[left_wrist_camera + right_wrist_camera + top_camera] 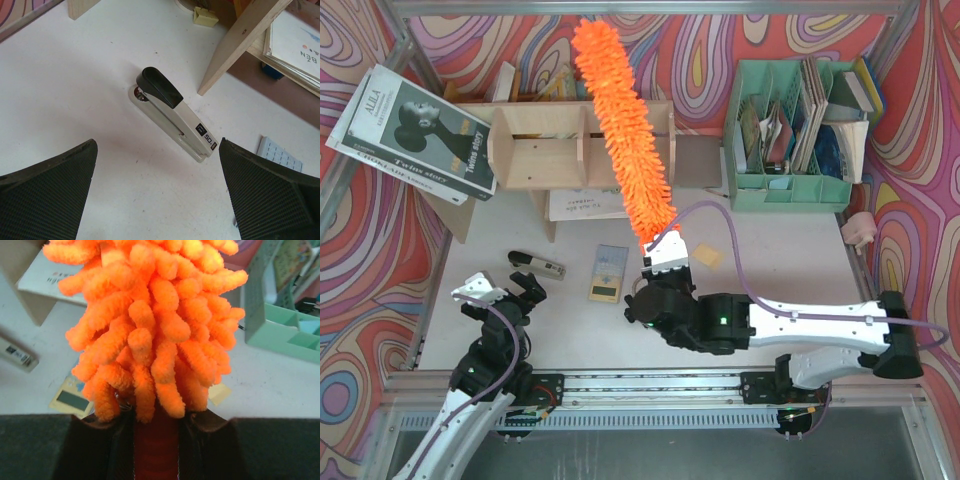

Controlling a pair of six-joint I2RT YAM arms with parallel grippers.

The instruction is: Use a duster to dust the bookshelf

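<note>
The right claw [663,245] is closed tight on the duster [625,130], low at the neck where the orange fluff begins; in the right wrist view the two dark fingers [95,450] press on both sides of the red-orange stem, and the fluffy head [155,325] fills most of that picture. Seen from above, the duster goes from this claw away toward the back of the table [790,260] and crosses over the right part of the wooden bookshelf [535,150], with its tip beyond the back edge. I cannot tell if the fluff touches the wood. The bookshelf stands at the back, to the left of a green file holder [790,150], with some papers [582,205] under it and a magazine [415,125] leaning at its left end. The left claw [505,292] is wide open and holds nothing. It hangs above the table near a stapler [172,115], which lies flat just in front of its fingers. A small calculator [608,272] lies between the two claws.
</note>
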